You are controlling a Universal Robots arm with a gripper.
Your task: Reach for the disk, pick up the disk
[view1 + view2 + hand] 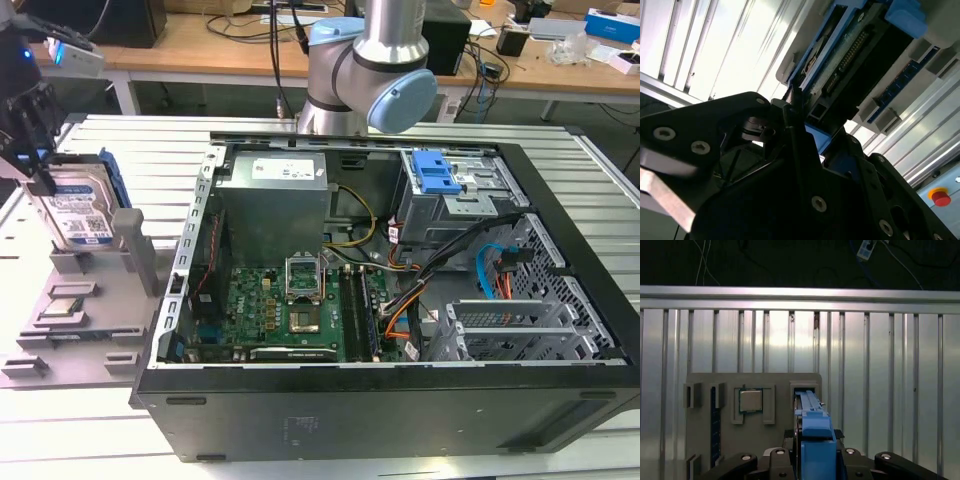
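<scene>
Standing on edge in a grey holder (135, 250) on the slatted metal table (140, 140), at the exterior view's left, the disk (75, 205) is showing a silver face with a white-and-blue label. A blue plastic frame is running round its edges. The black hand (33, 165) is hanging at the disk's upper corner, on the side away from the open computer case (400, 400), and is overlapping that edge. In the first wrist view the disk's narrow blue edge (814, 432) is lying between the two black sides of the hand, close to both. In the second wrist view the disk's narrow connector end is facing the camera just beyond the hand's dark body. Whether the hand is clamping the disk or sitting apart around it I cannot tell, since its own body is hiding the contact. Where the disk's lower edge is meeting the holder is hard to make out. A small square chip (751, 401) is resting in a recess of the holder, beside the disk.
</scene>
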